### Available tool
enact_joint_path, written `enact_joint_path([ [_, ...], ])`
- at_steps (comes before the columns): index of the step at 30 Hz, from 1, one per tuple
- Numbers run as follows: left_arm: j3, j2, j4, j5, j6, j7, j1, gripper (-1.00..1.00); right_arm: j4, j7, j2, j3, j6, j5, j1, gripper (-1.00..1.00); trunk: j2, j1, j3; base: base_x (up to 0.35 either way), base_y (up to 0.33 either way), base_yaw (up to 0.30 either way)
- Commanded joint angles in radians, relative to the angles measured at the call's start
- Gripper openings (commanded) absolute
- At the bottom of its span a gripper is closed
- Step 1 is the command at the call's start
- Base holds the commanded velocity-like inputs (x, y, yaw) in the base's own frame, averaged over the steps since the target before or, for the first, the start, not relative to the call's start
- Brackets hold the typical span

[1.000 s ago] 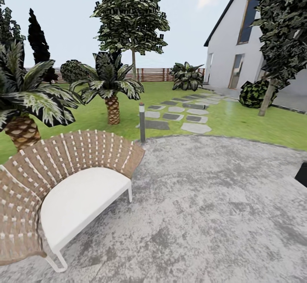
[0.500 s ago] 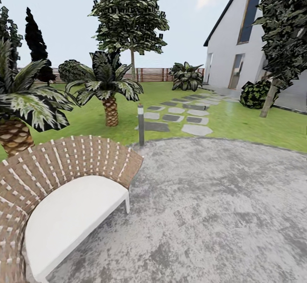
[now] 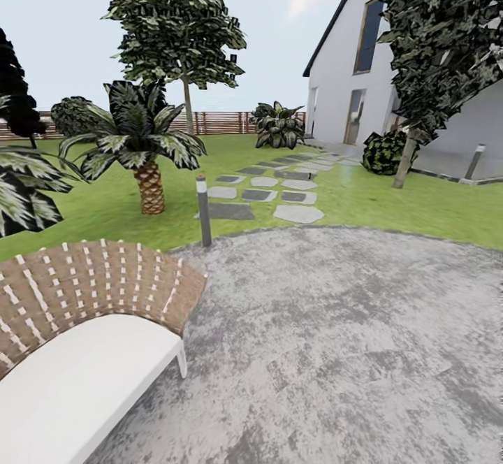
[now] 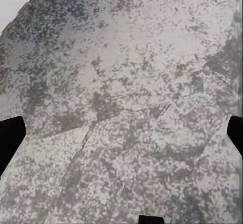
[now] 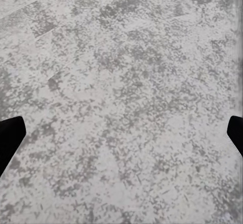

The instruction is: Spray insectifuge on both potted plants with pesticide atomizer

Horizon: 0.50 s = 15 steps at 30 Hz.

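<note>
I stand on the round grey stone patio [image 3: 335, 338] of the garden, with green lawn [image 3: 105, 219] beyond it and the brown slat fence [image 3: 223, 123] at the back. The pesticide atomizer and the two potted plants are out of view. In the left wrist view my left gripper [image 4: 121, 135] hangs open over bare paving, its dark fingertips [image 4: 10, 138] far apart at the picture's edges. My right gripper [image 5: 121, 135] is open too, above the same stone, with nothing between its fingertips [image 5: 235, 133].
A wicker seat [image 3: 91, 289] with a white cushion stands close at the left. A grey bollard lamp [image 3: 203, 209] marks the patio edge. Stepping stones [image 3: 265, 195] lead past a palm [image 3: 143, 149] toward the white house [image 3: 342, 80]. A tree [image 3: 419, 66] and a dark shrub [image 3: 383, 151] stand at the right.
The whole head view has shifted: the camera has turned to the right, so the seat, palm and lamp now lie further left and a second bollard shows at the right.
</note>
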Motion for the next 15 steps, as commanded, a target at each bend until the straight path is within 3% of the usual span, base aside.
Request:
enact_joint_path([
  [1, 0.001, 0.0, 0.001, 0.0, -0.003, 0.0, 0.0, 1.0, 0.001, -0.001, 0.0, -0.001, -0.003, 0.001, -0.001, 1.0, 0.0, 0.001, -0.001, 0.338, 0.0, -0.265],
  [15, 0.001, 0.0, 0.0, 0.0, -0.009, 0.0, 0.0, 1.0, 0.0, -0.001, 0.0, -0.001, -0.003, 0.001, -0.001, 1.0, 0.0, 0.001, -0.001, 0.338, 0.0, -0.265],
])
